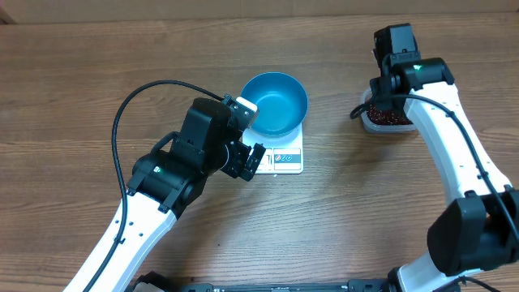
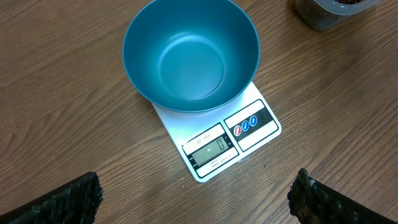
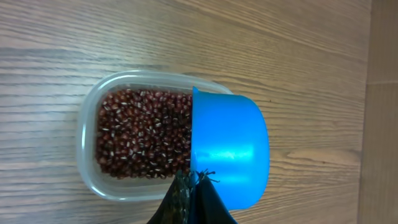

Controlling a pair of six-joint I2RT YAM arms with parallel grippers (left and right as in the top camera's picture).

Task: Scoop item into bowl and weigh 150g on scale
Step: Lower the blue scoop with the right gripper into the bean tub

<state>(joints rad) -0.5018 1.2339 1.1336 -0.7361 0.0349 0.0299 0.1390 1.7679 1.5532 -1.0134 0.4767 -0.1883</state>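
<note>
The display of the scale (image 2: 217, 146) is showing 0, with the blue bowl (image 2: 189, 56) sitting empty on it. The left gripper (image 2: 196, 202) is hanging spread wide, holding nothing. The right gripper (image 3: 191, 193) is clenching the scoop (image 3: 230, 155) over the beans (image 3: 140, 134) in the tub (image 3: 87, 124).

Bright blue round deep bowl (image 2: 189, 56); white flat square scale (image 2: 186, 127) with red and blue buttons (image 2: 245, 124); dark red-brown small oval beans (image 3: 140, 134); clear plastic tub (image 3: 87, 124); bright blue plastic scoop (image 3: 230, 149); brown wood-grain table (image 2: 62, 124).
</note>
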